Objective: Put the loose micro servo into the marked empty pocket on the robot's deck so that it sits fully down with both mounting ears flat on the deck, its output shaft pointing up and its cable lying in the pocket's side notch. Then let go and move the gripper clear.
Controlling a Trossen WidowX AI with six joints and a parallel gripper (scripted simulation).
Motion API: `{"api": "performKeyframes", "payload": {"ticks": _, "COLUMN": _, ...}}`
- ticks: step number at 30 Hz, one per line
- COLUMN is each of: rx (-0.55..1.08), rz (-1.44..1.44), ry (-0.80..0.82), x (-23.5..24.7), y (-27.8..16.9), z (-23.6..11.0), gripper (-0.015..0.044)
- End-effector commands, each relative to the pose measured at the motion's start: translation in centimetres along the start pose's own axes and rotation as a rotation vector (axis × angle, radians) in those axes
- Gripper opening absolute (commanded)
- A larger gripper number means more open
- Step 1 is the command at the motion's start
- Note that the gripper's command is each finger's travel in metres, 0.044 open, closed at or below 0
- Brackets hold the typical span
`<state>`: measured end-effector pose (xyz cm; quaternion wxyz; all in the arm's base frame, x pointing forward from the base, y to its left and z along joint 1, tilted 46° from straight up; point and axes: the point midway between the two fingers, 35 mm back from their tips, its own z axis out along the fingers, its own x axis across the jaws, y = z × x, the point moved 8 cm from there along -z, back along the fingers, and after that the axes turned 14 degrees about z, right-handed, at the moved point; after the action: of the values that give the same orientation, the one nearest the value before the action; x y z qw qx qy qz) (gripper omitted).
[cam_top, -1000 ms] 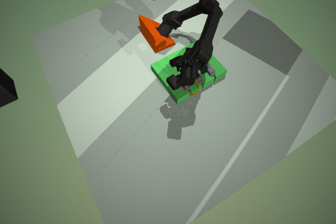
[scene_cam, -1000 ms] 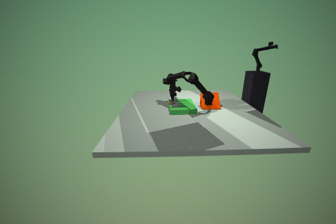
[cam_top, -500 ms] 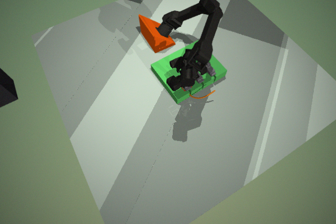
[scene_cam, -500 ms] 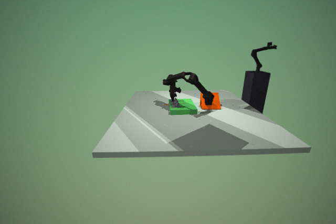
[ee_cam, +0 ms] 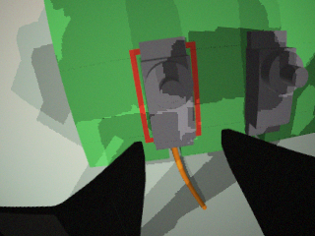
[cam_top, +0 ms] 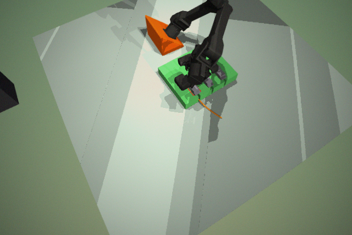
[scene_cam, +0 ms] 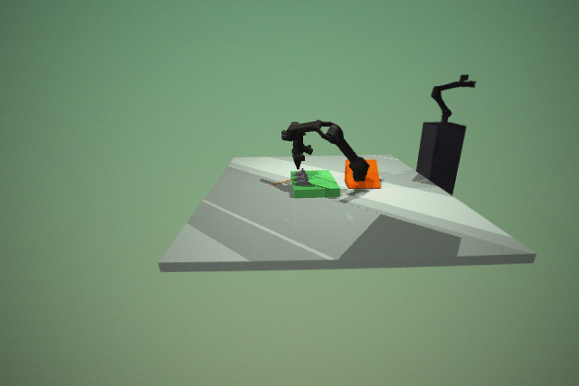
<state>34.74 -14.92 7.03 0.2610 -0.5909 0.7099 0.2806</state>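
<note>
From the top view, the black arm is reaching from its orange base plate point(cam_top: 153, 32) over the green deck point(cam_top: 230, 70), which is lying on the grey table point(cam_top: 85, 84). The micro servo point(cam_top: 195, 89) is sitting at the deck's near edge under the gripper point(cam_top: 193, 86), its orange cable point(cam_top: 212, 110) trailing out over the table.

From the exterior view, the gripper point(scene_cam: 297, 164) is pointing straight down just above the deck point(scene_cam: 317, 191). A dark pedestal point(scene_cam: 439, 155) carrying a second arm is standing behind the table point(scene_cam: 261, 232).

From the wrist view, the micro servo point(ee_cam: 169, 92) is resting inside the red-outlined pocket point(ee_cam: 136, 92), shaft upward, cable point(ee_cam: 189, 184) leaving its near end. The black fingers are standing apart, released, holding nothing. Another servo point(ee_cam: 271, 82) is sitting beside it.
</note>
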Motion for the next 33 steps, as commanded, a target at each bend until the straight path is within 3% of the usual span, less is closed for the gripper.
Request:
{"api": "performKeyframes", "payload": {"ticks": 1, "rx": -0.001, "rz": 0.008, "ry": 0.007, "x": 0.8, "y": 1.6, "z": -1.3, "gripper": 0.0292}}
{"api": "performKeyframes", "payload": {"ticks": 7, "rx": -0.012, "rz": 0.009, "ry": 0.011, "x": 2.8, "y": 9.3, "z": -6.1, "gripper": 0.0440}}
{"api": "performKeyframes", "payload": {"ticks": 15, "rx": -0.011, "rz": 0.012, "ry": 0.009, "x": 2.9, "y": 10.4, "z": -6.8, "gripper": 0.0440}}
{"api": "performKeyframes", "payload": {"ticks": 22, "rx": 0.037, "rz": 0.065, "ry": 0.031, "x": 3.0, "y": 10.5, "z": -10.8, "gripper": 0.0440}}
{"api": "performKeyframes", "payload": {"ticks": 33, "rx": 0.037, "rz": 0.065, "ry": 0.031, "x": 3.0, "y": 10.5, "z": -10.8, "gripper": 0.0440}}
